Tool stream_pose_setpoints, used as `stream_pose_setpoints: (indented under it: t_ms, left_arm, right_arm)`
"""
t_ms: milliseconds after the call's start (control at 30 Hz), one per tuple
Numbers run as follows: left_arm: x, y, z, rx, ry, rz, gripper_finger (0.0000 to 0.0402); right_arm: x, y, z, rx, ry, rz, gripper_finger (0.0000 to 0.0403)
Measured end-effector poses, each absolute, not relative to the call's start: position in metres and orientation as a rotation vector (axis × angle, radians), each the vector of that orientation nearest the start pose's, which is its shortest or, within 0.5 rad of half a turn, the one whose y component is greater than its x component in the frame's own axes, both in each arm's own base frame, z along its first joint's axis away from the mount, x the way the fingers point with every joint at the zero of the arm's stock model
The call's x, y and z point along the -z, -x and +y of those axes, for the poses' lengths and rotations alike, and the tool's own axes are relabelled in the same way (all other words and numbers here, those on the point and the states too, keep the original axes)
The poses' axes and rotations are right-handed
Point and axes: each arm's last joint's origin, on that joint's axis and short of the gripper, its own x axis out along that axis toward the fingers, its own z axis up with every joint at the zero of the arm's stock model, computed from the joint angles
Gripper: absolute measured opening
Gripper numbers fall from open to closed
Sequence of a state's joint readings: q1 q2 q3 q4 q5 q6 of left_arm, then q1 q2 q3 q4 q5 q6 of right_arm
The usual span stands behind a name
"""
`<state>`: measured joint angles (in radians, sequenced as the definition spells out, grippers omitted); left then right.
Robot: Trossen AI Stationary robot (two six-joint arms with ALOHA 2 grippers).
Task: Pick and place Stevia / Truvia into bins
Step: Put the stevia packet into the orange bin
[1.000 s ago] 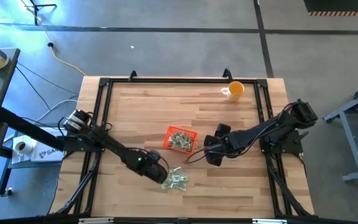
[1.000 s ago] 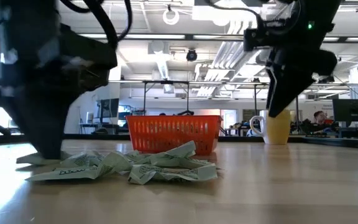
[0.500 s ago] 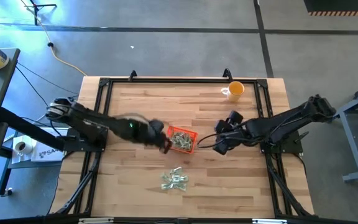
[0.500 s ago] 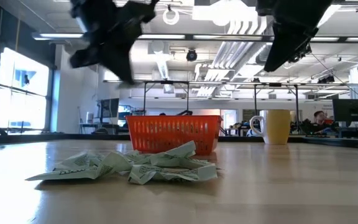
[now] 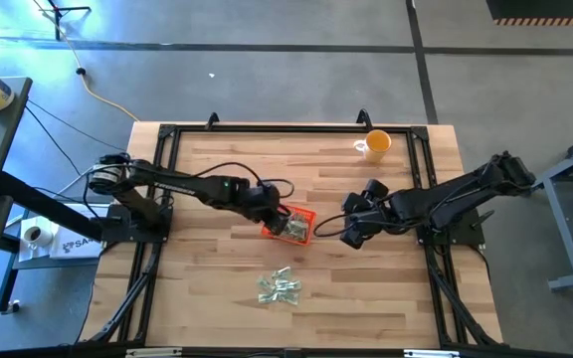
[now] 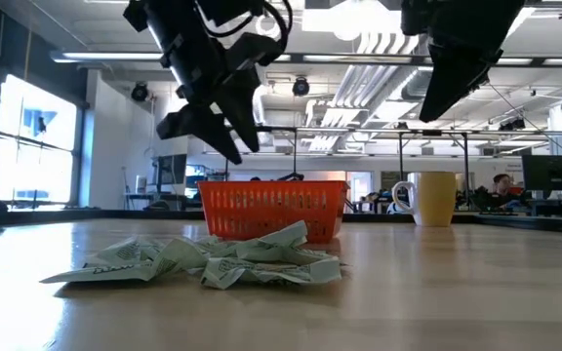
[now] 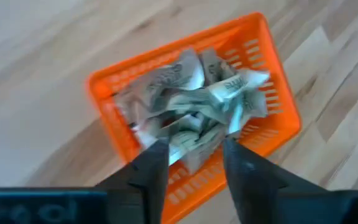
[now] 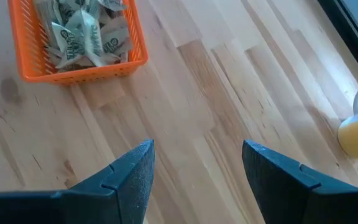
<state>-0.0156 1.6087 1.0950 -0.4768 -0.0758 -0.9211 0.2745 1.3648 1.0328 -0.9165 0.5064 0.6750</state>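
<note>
While the left hand [image 7: 194, 155] hovers over the orange tray [image 5: 288, 223], fingers parted, more Truvia packets [image 5: 279, 287] need fetching next.

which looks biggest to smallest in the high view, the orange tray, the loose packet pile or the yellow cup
1. orange tray, partly covered by the left gripper
2. loose packet pile, close to the tray in spread, so these two are nearly tied
3. yellow cup, clearly the smallest

From the low view I can't see into the orange tray [image 6: 272, 209]; its wall hides the contents. The packet print [image 7: 194, 102] is blurred on my left wrist view.
</note>
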Motion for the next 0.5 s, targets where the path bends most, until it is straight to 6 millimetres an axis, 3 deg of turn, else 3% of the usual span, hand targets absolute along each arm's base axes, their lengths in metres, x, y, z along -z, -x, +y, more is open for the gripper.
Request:
stream_pose_setpoints:
  t_ms: [167, 400, 500]
  left_arm:
    - [-0.226, -0.315, -0.014, -0.452, 0.835, 0.966, 0.0221]
    - [-0.23, -0.3, -0.09, -0.21, 0.752, 1.067, 0.0221]
    - [-0.227, -0.296, -0.124, -0.126, 0.604, 1.016, 0.0216]
  right_arm:
    - [-0.25, -0.244, 0.055, 0.481, -0.065, 1.041, 0.0233]
    - [-0.253, -0.254, 0.054, 0.311, -0.02, 1.02, 0.0233]
    - [-0.253, -0.259, 0.05, 0.309, -0.015, 0.998, 0.0233]
